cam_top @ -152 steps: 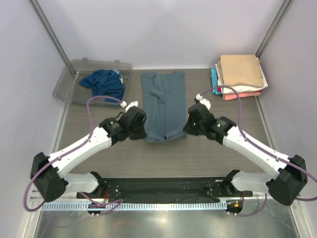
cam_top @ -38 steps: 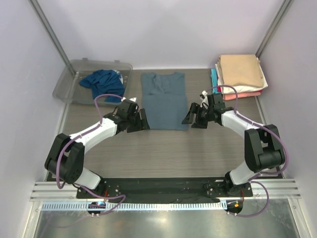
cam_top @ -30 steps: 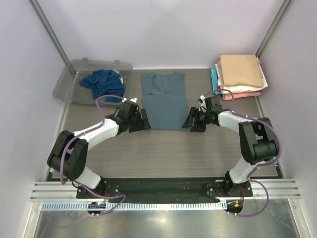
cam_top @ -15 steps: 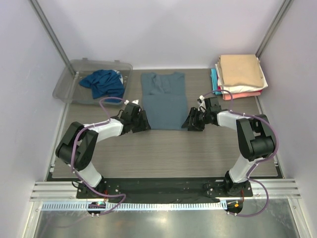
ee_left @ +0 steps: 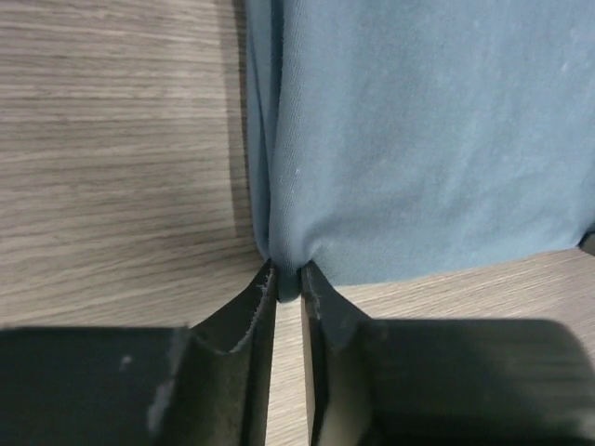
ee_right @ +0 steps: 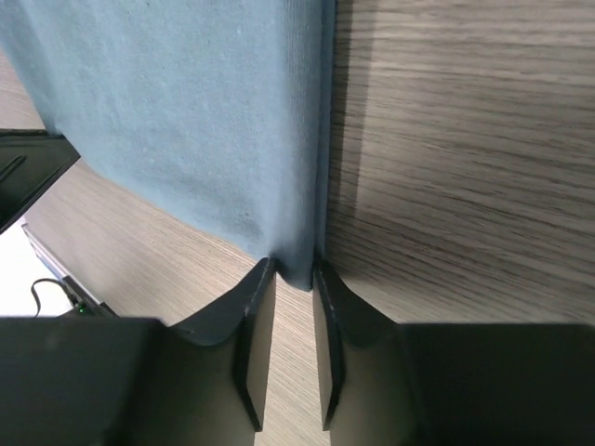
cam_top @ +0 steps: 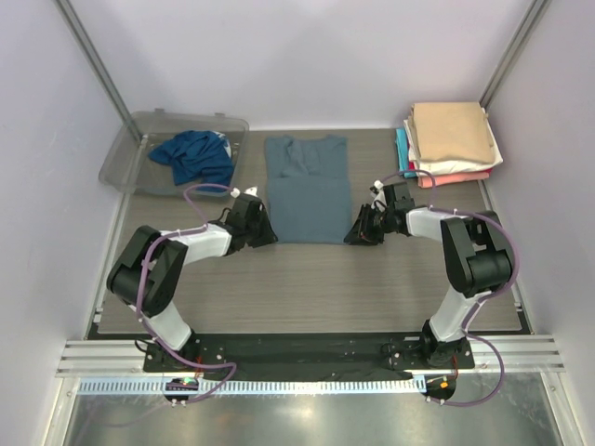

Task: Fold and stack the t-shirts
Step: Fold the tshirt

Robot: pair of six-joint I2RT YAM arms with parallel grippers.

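Tub (cam_top: pixel 125 160) and folded stack (cam_top: pixel 453 130) flank slate-blue shirt (cam_top: pixel 307 190)

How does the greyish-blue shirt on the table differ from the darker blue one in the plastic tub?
The slate-blue shirt lies flat on the table, a long strip; the teal-blue shirt sits crumpled in the tub. Slate-blue is paler and greyer, teal-blue deeper. The left end effector and right end effector each pinch a near corner of the slate-blue shirt; nothing touches the teal-blue one. Both are blue cloth.
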